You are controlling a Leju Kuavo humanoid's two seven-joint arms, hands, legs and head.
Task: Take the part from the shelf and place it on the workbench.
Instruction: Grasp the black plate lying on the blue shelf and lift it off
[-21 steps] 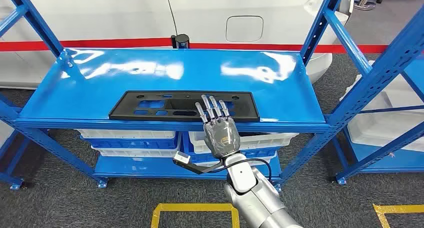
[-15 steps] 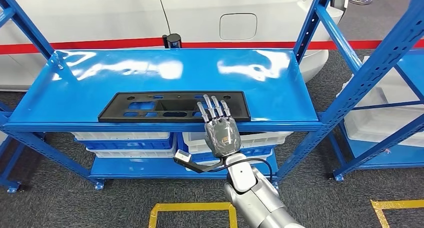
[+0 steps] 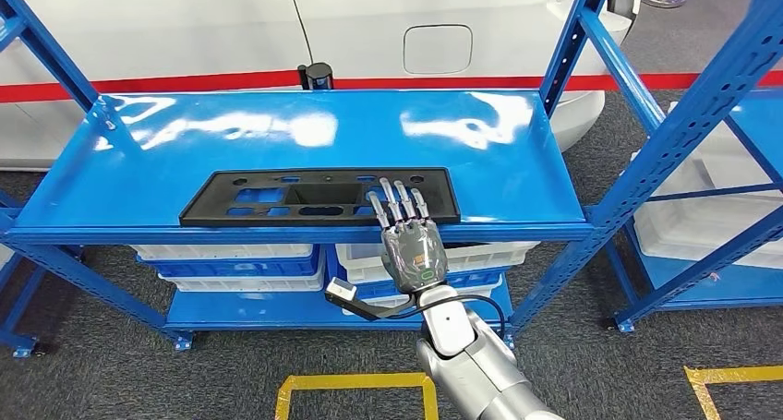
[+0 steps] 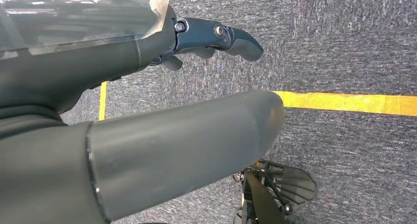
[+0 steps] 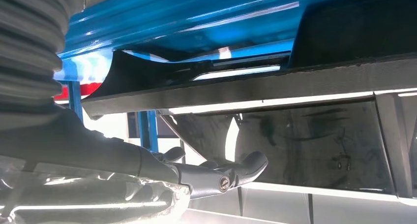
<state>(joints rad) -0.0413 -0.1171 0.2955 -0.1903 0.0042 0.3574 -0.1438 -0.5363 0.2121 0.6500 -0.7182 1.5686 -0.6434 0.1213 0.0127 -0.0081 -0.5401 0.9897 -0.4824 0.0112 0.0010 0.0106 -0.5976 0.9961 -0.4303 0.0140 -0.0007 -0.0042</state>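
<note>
One hand is on the job: the right hand (image 3: 412, 245) is raised in front of the blue shelf (image 3: 517, 152), fingers (image 3: 395, 201) spread and straight, tips over the near edge of the black part (image 3: 277, 198), holding nothing. Can't tell from the head view whether the tips touch the part or just hover over it. The part is a long flat black panel with cutouts, lying flat on the top deck of the shelf, right along the front lip, toward the left-centre. The right wrist view looks up at the underside of the shelf lip, so the palm sits lower than the deck. The left hand (image 4: 162, 135) hangs down over grey carpet with a yellow floor line (image 4: 344, 102); thumb and fingers look apart and nothing is in it. My read: we're at the reach/pre-grasp step, nothing lifted yet, workbench not in sight. Next move likely needs the fingers over the panel's front edge and the thumb under or against it, or a drag toward the lip first, since the panel is flat and thin with little to grab. Room: the deck behind and right of the part is bare, open above. Watch the blue uprights (image 3: 568, 51) on the right and the diagonal brace (image 3: 702, 115); a long panel swung out could clip them. White bins (image 3: 231, 254) sit on the level below, just behind the hand.
</note>
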